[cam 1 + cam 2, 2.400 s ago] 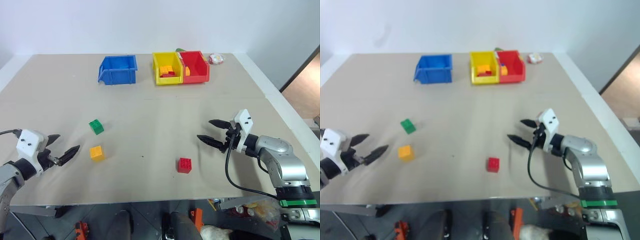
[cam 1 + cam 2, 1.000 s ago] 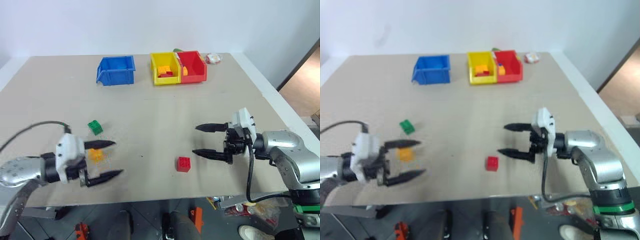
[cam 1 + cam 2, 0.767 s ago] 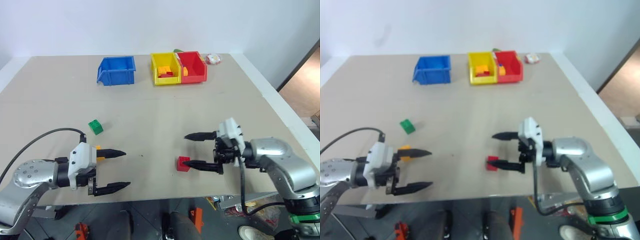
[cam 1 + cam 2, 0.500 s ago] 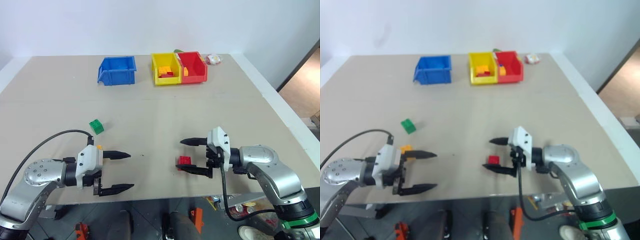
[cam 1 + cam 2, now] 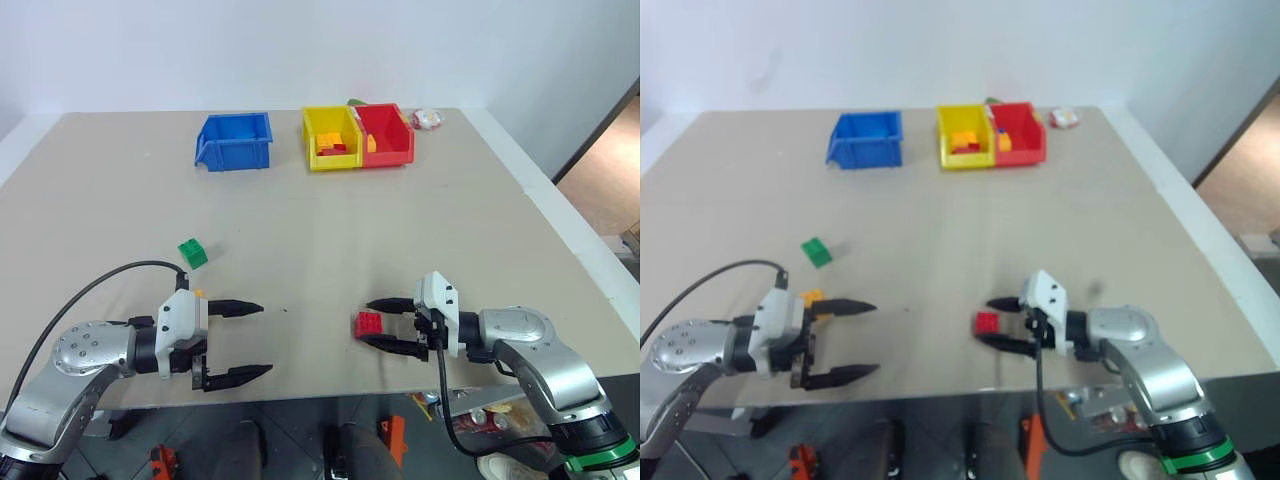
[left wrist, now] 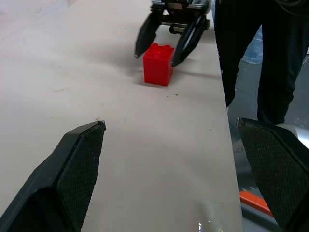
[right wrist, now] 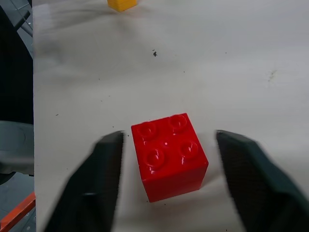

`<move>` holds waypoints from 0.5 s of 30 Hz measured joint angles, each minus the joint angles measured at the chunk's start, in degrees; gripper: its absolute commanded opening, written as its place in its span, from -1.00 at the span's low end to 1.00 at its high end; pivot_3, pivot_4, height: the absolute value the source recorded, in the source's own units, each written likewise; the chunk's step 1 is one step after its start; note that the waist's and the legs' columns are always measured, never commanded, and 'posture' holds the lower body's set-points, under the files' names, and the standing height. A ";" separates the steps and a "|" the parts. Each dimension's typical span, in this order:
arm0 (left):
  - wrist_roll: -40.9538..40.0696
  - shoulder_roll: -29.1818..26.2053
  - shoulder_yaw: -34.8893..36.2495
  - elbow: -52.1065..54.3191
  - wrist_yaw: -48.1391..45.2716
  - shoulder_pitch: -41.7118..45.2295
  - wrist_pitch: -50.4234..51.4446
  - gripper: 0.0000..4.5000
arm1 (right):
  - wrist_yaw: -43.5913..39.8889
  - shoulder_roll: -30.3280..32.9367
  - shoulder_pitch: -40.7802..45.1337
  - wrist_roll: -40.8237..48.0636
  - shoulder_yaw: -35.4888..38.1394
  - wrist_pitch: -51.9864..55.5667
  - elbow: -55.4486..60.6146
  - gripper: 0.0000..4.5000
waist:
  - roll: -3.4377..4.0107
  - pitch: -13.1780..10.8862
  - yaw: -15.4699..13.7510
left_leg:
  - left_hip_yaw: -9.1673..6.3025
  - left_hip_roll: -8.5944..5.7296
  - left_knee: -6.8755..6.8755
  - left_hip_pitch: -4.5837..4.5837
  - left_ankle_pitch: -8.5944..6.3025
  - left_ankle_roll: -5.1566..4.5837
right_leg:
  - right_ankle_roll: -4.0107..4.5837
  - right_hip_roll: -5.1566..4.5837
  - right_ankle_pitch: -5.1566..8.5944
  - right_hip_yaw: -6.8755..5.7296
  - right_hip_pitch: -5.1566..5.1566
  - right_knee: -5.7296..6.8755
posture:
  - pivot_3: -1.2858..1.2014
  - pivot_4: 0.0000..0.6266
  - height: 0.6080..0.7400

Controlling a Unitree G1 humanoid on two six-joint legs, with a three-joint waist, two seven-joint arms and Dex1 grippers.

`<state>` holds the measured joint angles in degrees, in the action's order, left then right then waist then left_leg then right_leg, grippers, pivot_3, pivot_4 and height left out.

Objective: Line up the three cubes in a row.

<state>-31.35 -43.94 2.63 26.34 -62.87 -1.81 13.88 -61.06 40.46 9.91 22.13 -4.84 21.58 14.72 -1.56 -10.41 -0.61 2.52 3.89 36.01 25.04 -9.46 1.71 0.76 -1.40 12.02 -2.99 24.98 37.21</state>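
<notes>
Red cube (image 7: 169, 154) sits between our right claw's (image 5: 385, 322) narrowing fingers — not yet gripped; left claw (image 5: 235, 342) waits wide.

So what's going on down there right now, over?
Right hand closing around red cube, not yet gripping. Left hand open beside yellow cube. Green cube untouched. Nothing in the way.
</notes>
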 measured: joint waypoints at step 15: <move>0.29 0.44 -0.48 0.57 1.30 -1.00 0.04 1.00 | -9.27 -5.23 22.83 -3.16 -7.09 -6.12 -15.98 -0.46 | -0.02 0.00 0.30 | -0.29 -0.05 0.16 -0.16 0.02 -0.03 | 0.11 0.36 -0.33 0.34 0.06 0.00 | 0.03 -0.52 1.00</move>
<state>-31.06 -43.50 2.15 26.91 -61.58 -2.82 13.92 -70.32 35.23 32.74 18.97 -11.93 15.46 -1.26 -1.58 -10.42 -0.31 2.23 3.84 36.17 24.88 -9.44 1.69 0.87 -1.04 11.68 -2.66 25.04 37.22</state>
